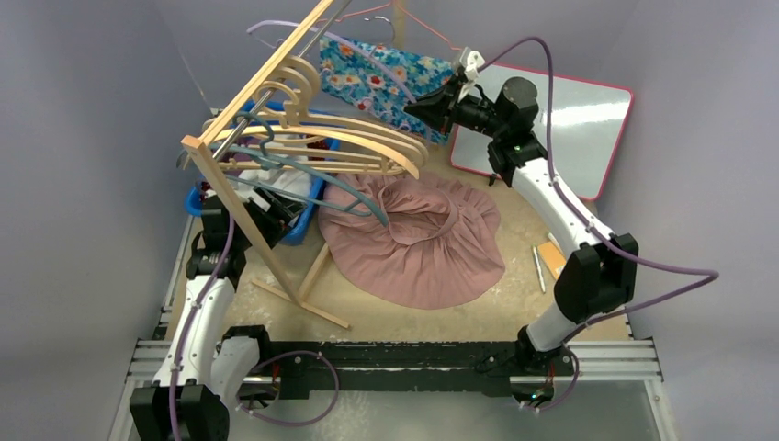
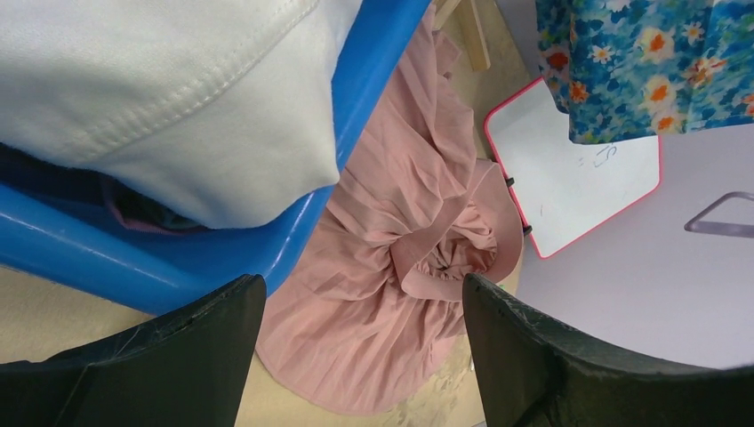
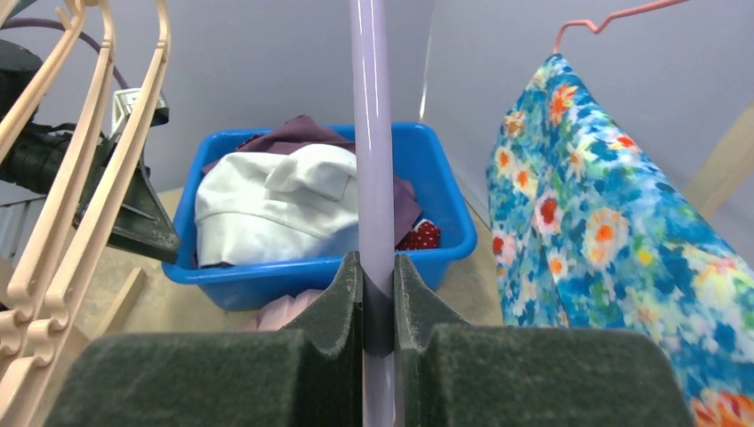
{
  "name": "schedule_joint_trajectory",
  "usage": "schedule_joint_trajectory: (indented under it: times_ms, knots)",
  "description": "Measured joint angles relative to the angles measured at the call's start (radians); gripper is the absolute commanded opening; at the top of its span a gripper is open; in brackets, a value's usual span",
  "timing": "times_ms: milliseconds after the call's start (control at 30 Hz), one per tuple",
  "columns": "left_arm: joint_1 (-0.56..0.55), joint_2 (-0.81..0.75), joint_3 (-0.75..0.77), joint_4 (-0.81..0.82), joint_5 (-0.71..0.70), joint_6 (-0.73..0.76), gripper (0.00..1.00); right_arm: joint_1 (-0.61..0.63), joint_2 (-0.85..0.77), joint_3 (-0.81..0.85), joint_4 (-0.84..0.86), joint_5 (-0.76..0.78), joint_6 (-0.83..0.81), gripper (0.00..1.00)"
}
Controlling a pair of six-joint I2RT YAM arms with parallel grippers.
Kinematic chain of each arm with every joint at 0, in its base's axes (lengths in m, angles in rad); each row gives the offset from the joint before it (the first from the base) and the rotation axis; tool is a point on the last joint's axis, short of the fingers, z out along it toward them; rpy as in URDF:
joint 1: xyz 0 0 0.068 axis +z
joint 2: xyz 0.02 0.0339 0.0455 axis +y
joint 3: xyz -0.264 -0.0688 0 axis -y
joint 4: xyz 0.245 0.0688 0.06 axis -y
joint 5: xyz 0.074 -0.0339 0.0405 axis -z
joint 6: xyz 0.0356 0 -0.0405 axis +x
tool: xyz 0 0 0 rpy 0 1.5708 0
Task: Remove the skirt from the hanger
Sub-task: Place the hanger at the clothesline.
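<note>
Right gripper (image 1: 415, 104), seen from above, is clamped on a lavender hanger (image 1: 372, 60) high beside the wooden rack (image 1: 241, 213). My left gripper (image 1: 268, 213) sits at the blue basket (image 1: 308, 220). The pink skirt (image 1: 413, 243) lies off the hanger in a round heap on the surface (image 1: 514, 312). It has no clear long axis, and bare surface runs along its near hem.

From my left wrist, the jaws gape wide with the skirt (image 2: 382, 222) beyond them. The basket wall (image 2: 178, 258) is alongside, and a white garment (image 2: 178, 89) lies inside it.

From my right wrist, the lavender hanger (image 3: 372, 133) stands upright between closed fingers (image 3: 329, 302). The basket (image 3: 445, 245) holds white and maroon clothes.
</note>
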Motion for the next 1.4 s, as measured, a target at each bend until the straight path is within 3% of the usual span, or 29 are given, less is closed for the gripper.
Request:
schedule_joint_trajectory:
  times_ms: [667, 867, 1133, 1200, 1367, 1400]
  knots:
    - [0.0, -0.011, 0.003, -0.008, 0.028, -0.002, 0.77, 0.045, 0.187, 0.229, 0.07, -0.086, 0.084, 0.0]
    - [0.0, -0.009, 0.003, 0.002, 0.06, -0.012, 0.8, 0.079, 0.247, 0.265, 0.085, -0.094, 0.097, 0.0]
    - [0.0, -0.004, -0.031, 0.095, 0.124, -0.079, 0.81, 0.115, 0.301, 0.297, 0.096, -0.046, 0.116, 0.04]
    - [0.0, 0.011, -0.031, 0.108, 0.142, -0.078, 0.81, 0.116, 0.301, 0.295, 0.097, -0.038, 0.123, 0.16]
    - [0.0, 0.058, -0.031, 0.126, 0.176, -0.07, 0.83, 0.105, 0.262, 0.242, 0.072, 0.006, 0.138, 0.63]
    - [-0.001, 0.065, -0.031, 0.128, 0.182, -0.069, 0.83, 0.097, 0.237, 0.206, 0.06, 0.013, 0.142, 0.67]
